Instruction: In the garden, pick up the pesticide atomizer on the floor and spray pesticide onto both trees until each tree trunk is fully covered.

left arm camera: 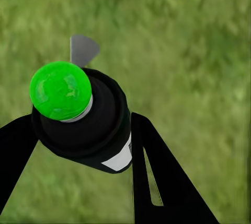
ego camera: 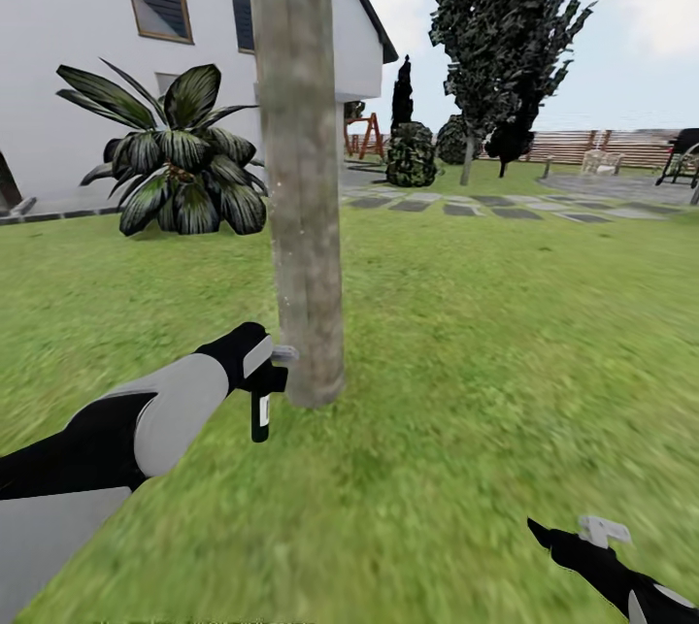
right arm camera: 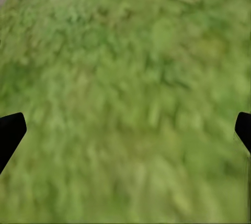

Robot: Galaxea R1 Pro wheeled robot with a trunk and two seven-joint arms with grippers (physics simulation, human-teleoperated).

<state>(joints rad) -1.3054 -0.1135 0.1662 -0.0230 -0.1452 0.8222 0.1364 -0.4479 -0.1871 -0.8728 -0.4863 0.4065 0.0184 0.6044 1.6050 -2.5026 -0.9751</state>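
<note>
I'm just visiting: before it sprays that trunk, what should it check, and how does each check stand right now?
1. Pesticide atomizer held in the left gripper: ok, a finger on each side.
2. Bottle upright: ok in the head view.
3. Nozzle near the tree trunk: ok, trigger head beside its lower part.
4. Nozzle aimed squarely at the bark: cannot tell.
5. Right gripper out of the way: ok, low over the grass, open.
6. Trunk already covered: cannot tell.
</note>
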